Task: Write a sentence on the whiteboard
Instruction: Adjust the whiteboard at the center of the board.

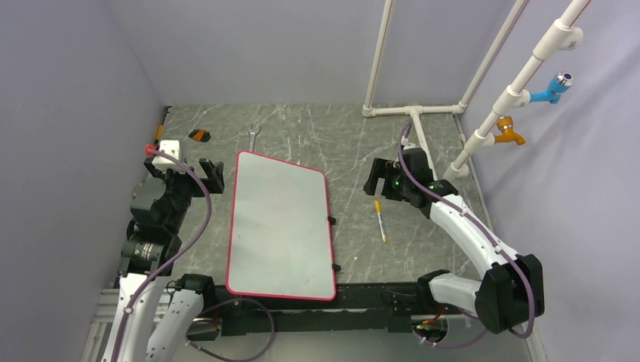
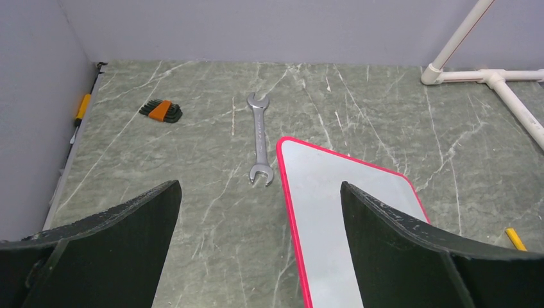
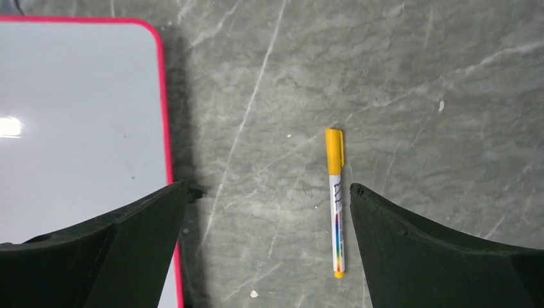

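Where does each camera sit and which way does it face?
Top external: overhead from the near side, looking down on the whiteboard; left arm and right arm show.
Left wrist: on the left gripper, facing forward over the wrench and hex keys; its open fingers show.
Right wrist: on the right gripper, looking down at the marker; its open fingers show.
Shared: the whiteboard, in all three.

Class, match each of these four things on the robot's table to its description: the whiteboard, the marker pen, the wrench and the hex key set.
Column A
1. whiteboard
2. marker pen
3. wrench
4. hex key set

Column B
a. yellow cap, lying right of the board
b. silver, just past the board's far-left corner
c. blank, with a red rim
d. orange holder, farthest left of the four

Pairs: 1-c, 2-a, 3-b, 4-d
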